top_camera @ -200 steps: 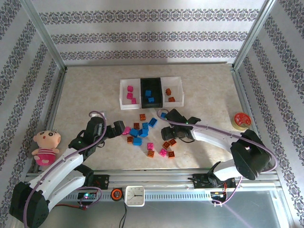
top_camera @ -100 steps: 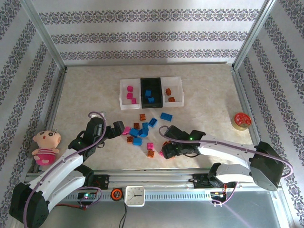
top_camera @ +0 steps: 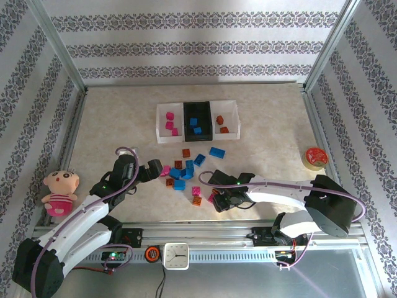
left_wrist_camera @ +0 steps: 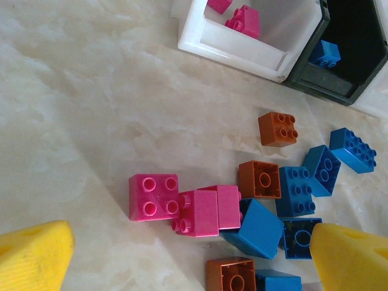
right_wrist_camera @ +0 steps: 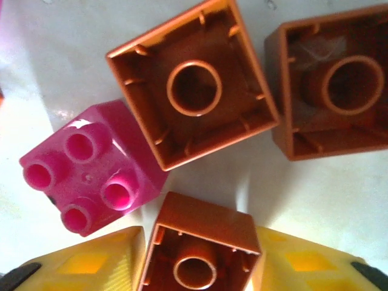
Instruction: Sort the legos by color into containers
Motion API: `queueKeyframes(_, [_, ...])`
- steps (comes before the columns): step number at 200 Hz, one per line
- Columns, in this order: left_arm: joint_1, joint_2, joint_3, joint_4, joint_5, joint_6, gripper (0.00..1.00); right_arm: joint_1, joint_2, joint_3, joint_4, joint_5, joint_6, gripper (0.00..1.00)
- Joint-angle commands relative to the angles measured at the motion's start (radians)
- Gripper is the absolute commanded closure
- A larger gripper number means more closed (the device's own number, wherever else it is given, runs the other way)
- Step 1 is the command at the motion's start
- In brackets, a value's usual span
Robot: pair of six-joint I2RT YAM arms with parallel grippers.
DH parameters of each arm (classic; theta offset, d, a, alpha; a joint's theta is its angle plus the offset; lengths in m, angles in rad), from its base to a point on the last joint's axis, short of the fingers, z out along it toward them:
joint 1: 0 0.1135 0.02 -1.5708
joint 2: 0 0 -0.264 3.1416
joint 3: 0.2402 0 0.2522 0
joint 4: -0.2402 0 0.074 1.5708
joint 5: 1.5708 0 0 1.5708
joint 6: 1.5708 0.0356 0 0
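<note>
Some legos (top_camera: 193, 121) sit in the containers (top_camera: 169, 141); many lie loose on the table (top_camera: 111, 124). The right gripper (right_wrist_camera: 197, 267) pinches an orange-brown lego (right_wrist_camera: 203, 233). The left gripper (left_wrist_camera: 191, 257) is spread wide.

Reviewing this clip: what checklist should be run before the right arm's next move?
1. Orange brick between right gripper fingers: ok, gripped on both sides.
2. Pink brick clear of the grip: cannot tell, it crowds one finger.
3. Right white bin has room: ok, holds two orange bricks.
4. Left gripper out of the way: ok, open, left of the pile.
</note>
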Motion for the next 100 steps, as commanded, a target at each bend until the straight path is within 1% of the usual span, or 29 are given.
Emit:
queueKeyframes(1, [-0.007, -0.01, -0.007, 0.011, -0.016, -0.005, 0.0, 0.007, -0.03, 0.005, -0.006, -0.001, -0.013, 0.61])
queueKeyframes(23, [-0.007, -0.013, -0.004, 0.008, -0.018, -0.003, 0.0, 0.006, -0.121, 0.019, -0.06, 0.02, -0.03, 0.69])
queueKeyframes(47, [-0.007, -0.015, -0.002, 0.01, -0.022, 0.002, 0.0, -0.019, -0.207, 0.091, -0.128, 0.078, -0.078, 0.71])
queueKeyframes(69, [-0.007, -0.015, 0.001, 0.016, -0.026, 0.0, 0.0, -0.146, -0.201, 0.191, -0.101, 0.09, -0.159, 0.73])
queueKeyframes(84, [-0.008, -0.014, -0.001, 0.022, -0.029, -0.004, 0.0, -0.248, -0.138, 0.274, -0.032, 0.091, -0.198, 0.74])
queueKeyframes(100, [-0.007, -0.015, -0.001, 0.025, -0.027, -0.009, 0.0, -0.341, -0.034, 0.362, 0.06, 0.106, -0.221, 0.74])
